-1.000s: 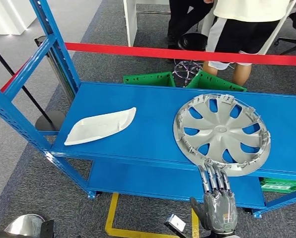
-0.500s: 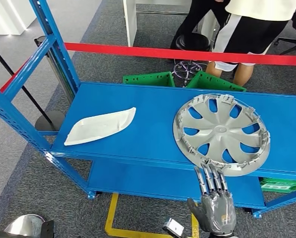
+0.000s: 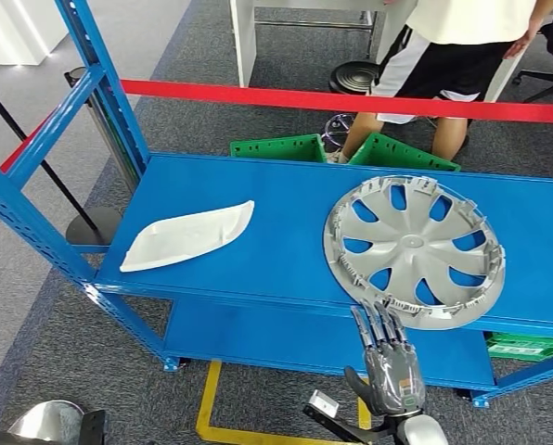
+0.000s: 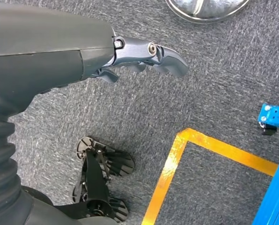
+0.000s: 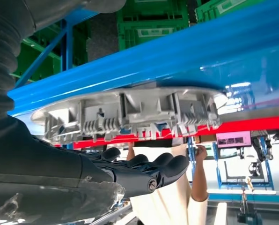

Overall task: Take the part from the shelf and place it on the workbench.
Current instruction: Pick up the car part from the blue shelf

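A grey wheel cover (image 3: 414, 248) lies flat on the right of the blue shelf (image 3: 288, 232), its near rim overhanging the front edge. A white curved panel (image 3: 187, 235) lies on the shelf's left. My right hand (image 3: 386, 362) is just in front of and below the cover's near rim, fingers stretched toward it and holding nothing. The right wrist view has the cover's ribbed rim (image 5: 131, 117) close to my outstretched fingers (image 5: 149, 168), with a gap between them. My left hand (image 4: 145, 54) hangs over the carpet, fingers extended and empty.
A red barrier tape (image 3: 343, 100) runs behind the shelf. A person in black shorts (image 3: 456, 65) stands beyond it near a stool (image 3: 354, 79). Green crates (image 3: 280, 148) sit behind the shelf. A yellow floor line (image 3: 211, 408) lies below. A lower blue shelf (image 3: 274, 338) sits under the top one.
My right hand has moved slightly forward and shifted left. The person behind the tape has moved. The parts have stayed put.
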You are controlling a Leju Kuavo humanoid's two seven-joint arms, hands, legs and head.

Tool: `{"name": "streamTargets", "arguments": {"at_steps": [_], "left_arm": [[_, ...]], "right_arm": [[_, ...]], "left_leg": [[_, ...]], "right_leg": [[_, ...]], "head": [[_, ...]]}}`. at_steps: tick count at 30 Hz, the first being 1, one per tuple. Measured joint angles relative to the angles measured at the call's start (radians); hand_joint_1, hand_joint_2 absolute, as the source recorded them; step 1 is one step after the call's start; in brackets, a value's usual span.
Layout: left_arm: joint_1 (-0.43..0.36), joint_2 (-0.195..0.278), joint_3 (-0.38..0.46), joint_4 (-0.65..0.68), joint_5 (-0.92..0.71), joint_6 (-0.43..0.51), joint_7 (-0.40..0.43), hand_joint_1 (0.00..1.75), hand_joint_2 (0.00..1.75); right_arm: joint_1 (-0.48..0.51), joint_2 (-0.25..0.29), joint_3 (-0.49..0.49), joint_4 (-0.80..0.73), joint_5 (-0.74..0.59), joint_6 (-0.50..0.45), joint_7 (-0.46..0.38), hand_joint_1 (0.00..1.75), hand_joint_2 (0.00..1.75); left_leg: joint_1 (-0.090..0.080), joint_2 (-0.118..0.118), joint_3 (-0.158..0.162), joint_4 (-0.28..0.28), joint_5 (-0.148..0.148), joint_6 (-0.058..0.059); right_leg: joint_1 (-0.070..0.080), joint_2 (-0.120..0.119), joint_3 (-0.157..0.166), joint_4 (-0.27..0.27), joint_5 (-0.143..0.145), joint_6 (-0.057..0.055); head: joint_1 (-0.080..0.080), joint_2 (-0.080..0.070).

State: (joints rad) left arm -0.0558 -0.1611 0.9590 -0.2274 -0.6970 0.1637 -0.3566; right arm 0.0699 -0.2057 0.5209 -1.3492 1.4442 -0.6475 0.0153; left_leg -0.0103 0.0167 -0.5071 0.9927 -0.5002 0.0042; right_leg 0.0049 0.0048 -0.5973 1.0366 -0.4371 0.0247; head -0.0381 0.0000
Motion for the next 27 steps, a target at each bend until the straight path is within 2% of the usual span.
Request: {"name": "streamTargets", "arguments": {"at_steps": [6,9,13,21,27], "left_arm": [[-0.001,0.003,0.0,0.0,-0.011,-0.004,0.0,0.0,1.75],[-0.001,0.004,0.0,0.0,-0.02,-0.003,0.0,0.0,1.75],[-0.002,0.005,0.002,0.0,-0.032,0.0,0.002,0.0,1.75],[-0.002,0.006,0.008,0.0,-0.048,0.006,0.006,0.0,1.75],[-0.002,0.006,0.009,0.0,-0.051,0.01,0.01,0.0,1.75]], "right_arm": [[-0.041,0.024,-0.034,0.089,0.006,-0.002,-0.032,0.0,1.75],[-0.051,0.036,-0.064,0.112,0.074,-0.02,-0.021,0.0,1.75],[-0.054,0.045,-0.092,0.117,0.12,-0.042,0.032,0.0,1.75],[-0.079,0.034,-0.078,0.109,0.125,-0.043,0.155,0.0,1.75],[-0.086,0.016,-0.055,0.093,0.125,-0.043,0.183,0.0,1.75]], "left_leg": [[0.0,0.0,0.0,0.0,0.0,0.0],[0.0,0.0,0.0,0.0,0.0,0.0],[0.0,0.0,0.0,0.0,0.0,0.0],[0.0,0.0,0.0,0.0,0.001,0.0],[0.0,0.0,0.0,0.0,0.001,0.0]], "right_leg": [[0.0,0.0,0.0,0.0,0.0,0.0],[0.0,0.0,0.0,0.0,0.001,0.0],[0.0,0.0,0.0,0.0,0.001,0.0],[0.0,0.0,0.0,0.0,0.001,0.0],[0.0,0.0,0.0,0.0,0.001,0.0]], "head": [[0.0,0.0],[0.0,0.0],[0.0,0.0],[0.0,0.0],[0.0,0.0]]}}
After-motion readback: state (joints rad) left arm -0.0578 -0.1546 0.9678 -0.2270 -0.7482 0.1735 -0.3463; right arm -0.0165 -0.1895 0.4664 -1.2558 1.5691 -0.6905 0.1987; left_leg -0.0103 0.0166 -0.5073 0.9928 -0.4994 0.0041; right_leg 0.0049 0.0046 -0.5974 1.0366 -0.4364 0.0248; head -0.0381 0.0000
